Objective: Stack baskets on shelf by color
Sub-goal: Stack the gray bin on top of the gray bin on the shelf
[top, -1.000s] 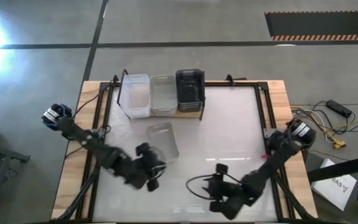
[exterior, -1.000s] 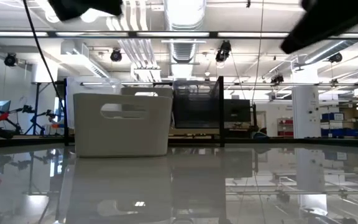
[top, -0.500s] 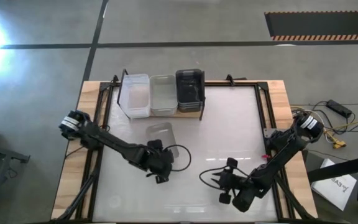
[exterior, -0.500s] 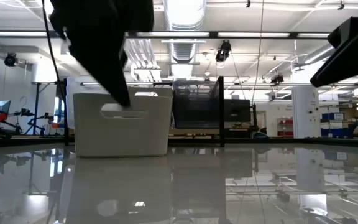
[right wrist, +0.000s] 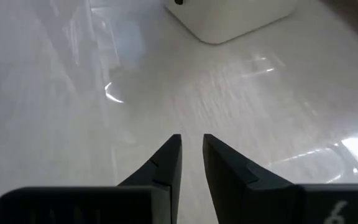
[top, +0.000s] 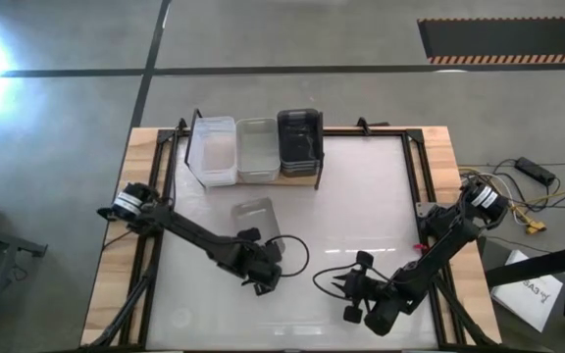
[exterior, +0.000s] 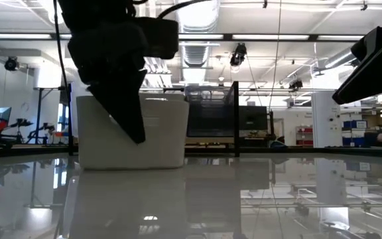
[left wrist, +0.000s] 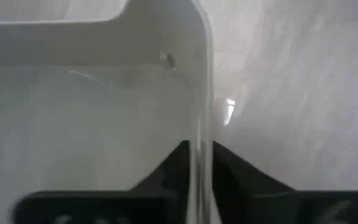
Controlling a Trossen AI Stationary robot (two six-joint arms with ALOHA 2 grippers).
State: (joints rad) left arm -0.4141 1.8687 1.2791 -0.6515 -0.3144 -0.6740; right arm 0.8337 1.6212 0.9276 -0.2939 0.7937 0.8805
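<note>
High view: loose translucent basket (top: pixel 256 222) at tabletop (top: pixel 361 196) centre, near wall clamped between left gripper (top: pixel 263 270) fingers (left wrist: pixel 173 165); shelf (top: pixel 300 176) at 12 o'clock, three baskets aboard; right gripper (top: pixel 333 284) at 5 o'clock, fingers (right wrist: pixel 166 162) narrow, empty.

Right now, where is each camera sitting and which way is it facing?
High view: overhead, straight down on both arms, the shelf and loose basket.
Low view: table height, level across; left hand before that basket.
Left wrist view: left hand's fingers straddling the basket's wall.
Right wrist view: right hand over bare table.
All four share the loose basket.
</note>
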